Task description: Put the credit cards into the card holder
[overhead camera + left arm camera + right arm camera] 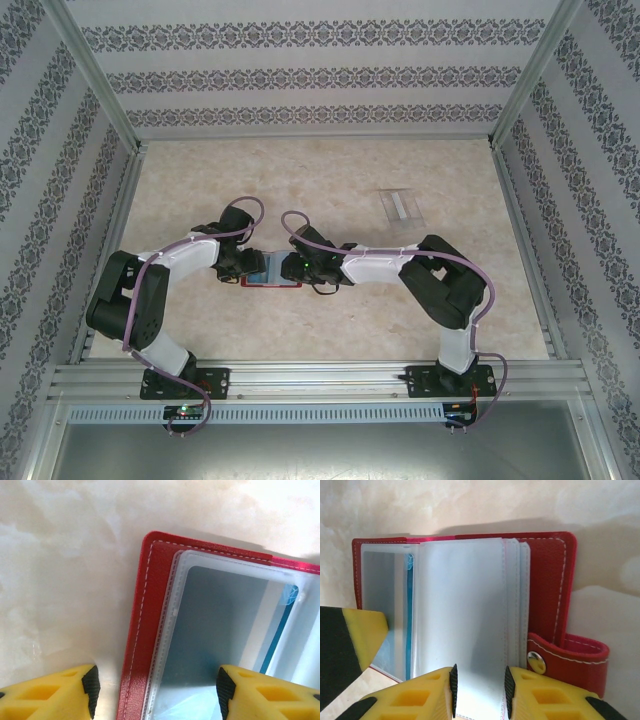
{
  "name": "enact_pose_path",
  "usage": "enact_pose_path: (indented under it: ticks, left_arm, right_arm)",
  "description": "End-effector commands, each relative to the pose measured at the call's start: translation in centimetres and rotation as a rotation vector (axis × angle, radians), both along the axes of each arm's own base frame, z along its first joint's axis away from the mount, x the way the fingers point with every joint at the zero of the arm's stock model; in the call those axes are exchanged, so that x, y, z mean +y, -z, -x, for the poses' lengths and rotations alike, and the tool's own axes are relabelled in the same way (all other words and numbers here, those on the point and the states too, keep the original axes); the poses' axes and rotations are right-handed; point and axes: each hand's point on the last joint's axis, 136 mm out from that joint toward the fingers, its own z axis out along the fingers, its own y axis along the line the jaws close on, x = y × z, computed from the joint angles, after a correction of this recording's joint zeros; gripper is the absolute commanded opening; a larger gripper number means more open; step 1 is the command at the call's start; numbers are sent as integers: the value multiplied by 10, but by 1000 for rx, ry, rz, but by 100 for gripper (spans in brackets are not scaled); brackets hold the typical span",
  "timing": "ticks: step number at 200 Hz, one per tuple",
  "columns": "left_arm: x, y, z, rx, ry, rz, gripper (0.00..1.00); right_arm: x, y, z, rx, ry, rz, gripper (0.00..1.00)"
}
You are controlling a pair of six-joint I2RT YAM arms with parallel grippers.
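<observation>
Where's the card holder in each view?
Top external: card holder just left of centre, slightly below mid-height.
Left wrist: card holder takes the right half of the frame, its red corner at top centre.
Right wrist: card holder in the centre, lying open, snap tab at lower right.
Shared landmark: teal strip inside a clear pocket, also seen in the right wrist view.

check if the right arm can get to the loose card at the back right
Probably. The card lies alone on bare table on the right arm's side, nothing around it. The right gripper is part open over the card holder's sleeves and has nothing to let go of first.
</observation>
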Motion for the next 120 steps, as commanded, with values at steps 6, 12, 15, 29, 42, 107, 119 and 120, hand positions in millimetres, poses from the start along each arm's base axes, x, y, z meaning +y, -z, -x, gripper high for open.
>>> enact_pose_path:
  ticks: [6,12,15,29,42,107,119,120]
  left_arm:
    - [-31,13,0,7,52,148,62]
    - [-31,13,0,7,53,148,62]
    - [-31,13,0,7,53,149,61]
    - [-31,13,1,8,52,149,60]
    - [-31,14,1,9,54,151,60]
    - [-30,14,3,7,56,148,58]
    - [-30,14,3,5,56,147,58]
    - [-30,13,3,5,55,147,58]
  right_arm:
    - [15,-8,-2,-4,-7,-64,32]
    - [16,-10,-3,-7,-10,-72,32]
    - [17,-11,-3,-7,-12,-75,31]
    - [21,-15,-3,-9,-21,-93,30]
    - [22,-16,-3,-7,-22,-104,28]
    - [18,-11,-4,-9,-7,-66,30]
    - [8,-14,-5,-35,14,-20,30]
    - [5,-14,-5,-37,18,-11,30]
